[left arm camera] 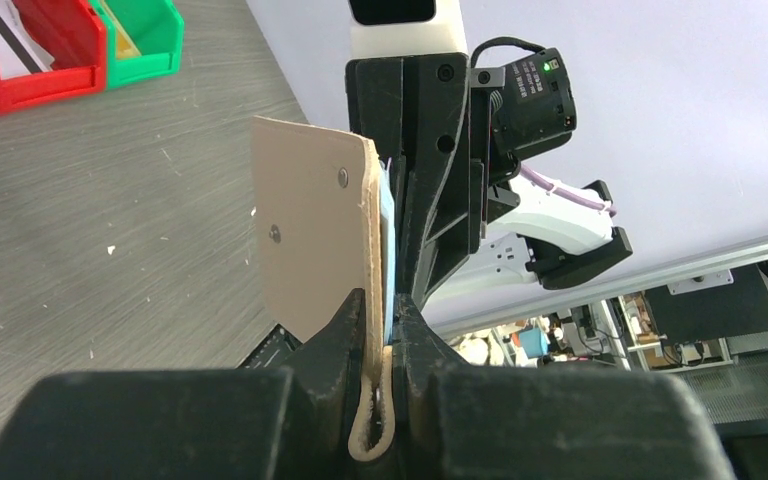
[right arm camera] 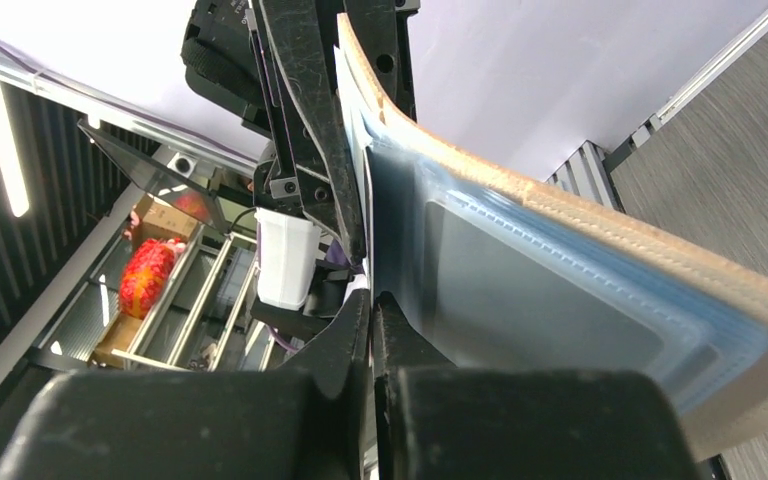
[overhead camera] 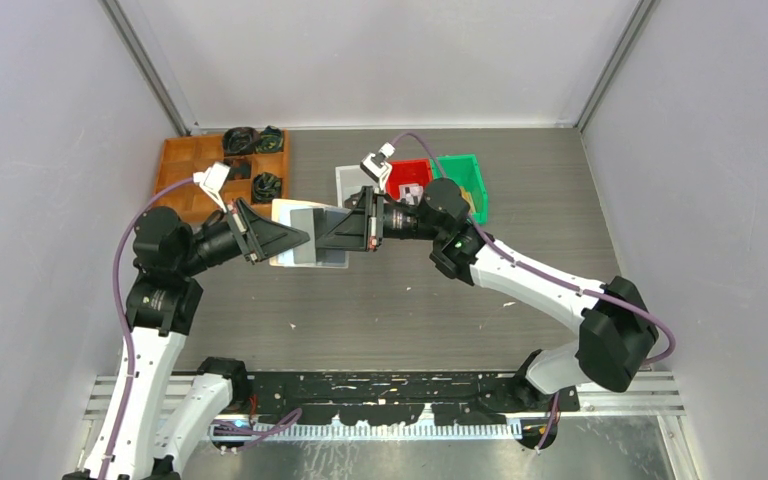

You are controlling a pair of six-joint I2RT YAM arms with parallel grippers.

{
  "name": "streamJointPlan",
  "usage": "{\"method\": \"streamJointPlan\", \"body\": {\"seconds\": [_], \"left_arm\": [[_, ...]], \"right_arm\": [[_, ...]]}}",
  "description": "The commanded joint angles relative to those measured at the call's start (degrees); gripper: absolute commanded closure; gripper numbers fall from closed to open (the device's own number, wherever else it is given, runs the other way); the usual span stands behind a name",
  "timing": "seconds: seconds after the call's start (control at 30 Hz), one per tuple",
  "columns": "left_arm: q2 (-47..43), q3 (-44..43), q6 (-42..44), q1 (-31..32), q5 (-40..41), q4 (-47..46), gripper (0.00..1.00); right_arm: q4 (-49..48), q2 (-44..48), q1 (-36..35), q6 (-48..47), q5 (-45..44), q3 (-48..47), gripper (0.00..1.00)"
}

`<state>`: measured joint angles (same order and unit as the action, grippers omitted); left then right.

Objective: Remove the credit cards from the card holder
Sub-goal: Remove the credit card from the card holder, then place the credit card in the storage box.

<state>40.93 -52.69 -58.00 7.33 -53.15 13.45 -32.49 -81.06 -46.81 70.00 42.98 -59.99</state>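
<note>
This is a robotics lab test cell: a left arm (overhead camera: 155,330) and a right arm (overhead camera: 545,285) are bolted to a black rail (overhead camera: 390,385) at a grey table (overhead camera: 410,310). Plain white panels (overhead camera: 40,150) on aluminium posts (overhead camera: 145,65) enclose it (metal storage shelves (right arm camera: 195,305) crowd the room beyond), and it holds a red bin (overhead camera: 405,172) and a green bin (overhead camera: 463,172).
</note>
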Motion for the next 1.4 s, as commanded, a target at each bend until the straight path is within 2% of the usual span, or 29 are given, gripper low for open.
{"method": "streamJointPlan", "body": {"seconds": [0.0,0.17,0.4,0.57,0.73,0.9,1.0,1.17,1.37], "left_arm": [[-0.43,-2.66,2.07,-0.21,-1.44,-1.97,1.0],[-0.32,-3.92,2.74,-0.18,-1.57,-1.58,1.0],[-0.01,-5.08,3.47,-0.21,-1.39,-1.18,1.0],[0.28,-6.38,4.56,-0.16,-2.47,-0.88,1.0],[-0.28,-6.82,4.58,-0.19,-4.95,-1.55,1.0],[-0.93,-7.47,2.79,-0.21,-8.64,-4.23,1.0],[-0.85,-7.33,-3.13,-0.21,-11.98,-11.92,1.0],[-0.29,-8.39,-6.27,-0.17,-15.19,-14.8,1.0],[-0.97,-9.78,-2.19,-0.21,-14.59,-10.16,1.0]], "right_arm": [[-6.05,2.45,0.98,0.83,-1.92,0.68,0.97],[-11.05,5.11,3.89,4.0,-2.64,5.52,0.99],[-11.89,8.61,6.69,5.02,-2.13,9.56,0.99],[-9.81,11.83,12.93,5.73,-0.04,11.8,0.99],[-0.39,13.62,20.84,0.64,2.01,10.13,0.99],[26.18,9.39,21.76,-17.27,-1.27,0.15,0.99],[34.38,3.87,21.83,-23.72,-3.88,-5.05,0.99],[39.43,-6.6,20.81,-27.8,-6.71,-11.76,0.99],[48.25,-17.78,17.78,-33.32,-11.9,-23.4,0.99]]}}
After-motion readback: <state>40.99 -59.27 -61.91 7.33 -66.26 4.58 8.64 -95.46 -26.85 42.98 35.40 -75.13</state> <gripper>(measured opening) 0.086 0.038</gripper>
